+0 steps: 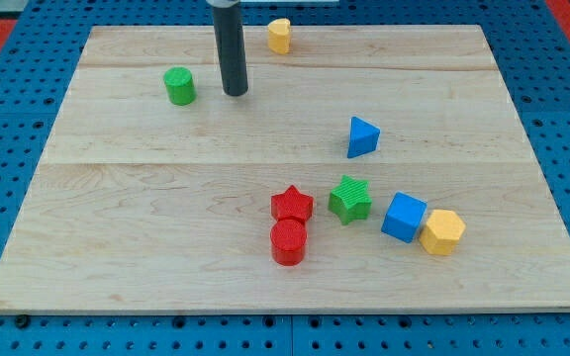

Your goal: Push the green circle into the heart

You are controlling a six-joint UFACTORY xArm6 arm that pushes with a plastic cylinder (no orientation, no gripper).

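Currently my tip (236, 93) rests upper left on the table (146, 247), just right of the green circle (179, 86). That side suits no push toward the yellow heart (280, 36), top centre. My end effector is a bare rod, gripping nothing.

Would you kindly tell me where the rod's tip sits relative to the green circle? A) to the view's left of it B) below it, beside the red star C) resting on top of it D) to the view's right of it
D: my tip stands just to the view's right of the green circle, with a small gap between them.
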